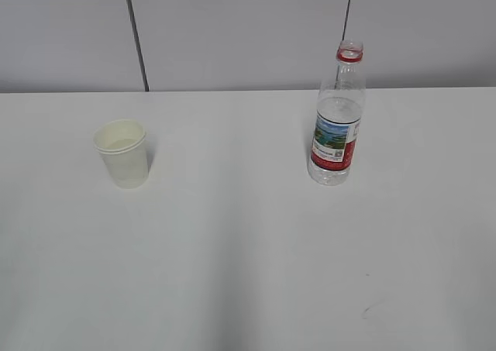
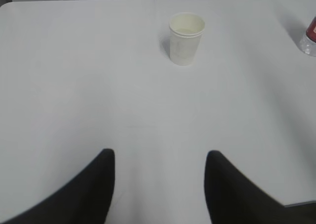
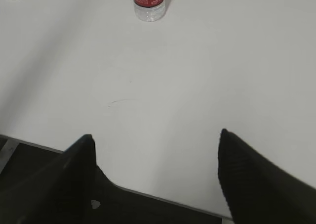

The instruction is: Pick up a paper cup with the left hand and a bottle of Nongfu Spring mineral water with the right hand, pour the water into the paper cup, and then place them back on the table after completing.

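Note:
A white paper cup (image 1: 122,153) stands upright on the left of the white table (image 1: 232,273); it also shows in the left wrist view (image 2: 186,38). A clear water bottle (image 1: 337,126) with a red label and no cap stands upright on the right; its base shows in the right wrist view (image 3: 148,1) and at the edge of the left wrist view (image 2: 309,37). My left gripper (image 2: 159,155) is open and empty, well short of the cup. My right gripper (image 3: 155,135) is open and empty near the table's front edge, far from the bottle. Neither arm shows in the exterior view.
A grey panelled wall (image 1: 232,33) runs behind the table. The table's front edge (image 3: 163,197) shows under my right gripper. A faint scuff mark (image 3: 118,101) lies on the tabletop between that gripper and the bottle.

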You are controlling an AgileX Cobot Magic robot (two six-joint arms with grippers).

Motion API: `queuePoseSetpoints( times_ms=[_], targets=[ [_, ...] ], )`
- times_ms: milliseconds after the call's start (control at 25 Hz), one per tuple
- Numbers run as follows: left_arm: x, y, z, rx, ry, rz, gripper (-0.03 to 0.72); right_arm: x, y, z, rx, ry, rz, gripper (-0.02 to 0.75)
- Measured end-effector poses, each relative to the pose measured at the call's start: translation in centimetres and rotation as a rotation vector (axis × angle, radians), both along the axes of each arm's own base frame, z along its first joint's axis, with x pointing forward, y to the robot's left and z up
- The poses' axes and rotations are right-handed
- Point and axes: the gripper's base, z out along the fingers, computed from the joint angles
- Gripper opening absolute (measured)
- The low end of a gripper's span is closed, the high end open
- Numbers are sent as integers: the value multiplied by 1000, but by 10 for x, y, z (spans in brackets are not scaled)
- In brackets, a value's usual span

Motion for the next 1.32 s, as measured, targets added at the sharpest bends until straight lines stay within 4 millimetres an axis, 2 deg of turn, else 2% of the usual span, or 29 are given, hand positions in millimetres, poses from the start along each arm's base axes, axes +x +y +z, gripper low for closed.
queuePoseSetpoints(
  times_ms=[1320],
  targets=[
    [0,1,0,7,-1,5,374,0,-2,0,-18,-3,-19,569]
  ],
)
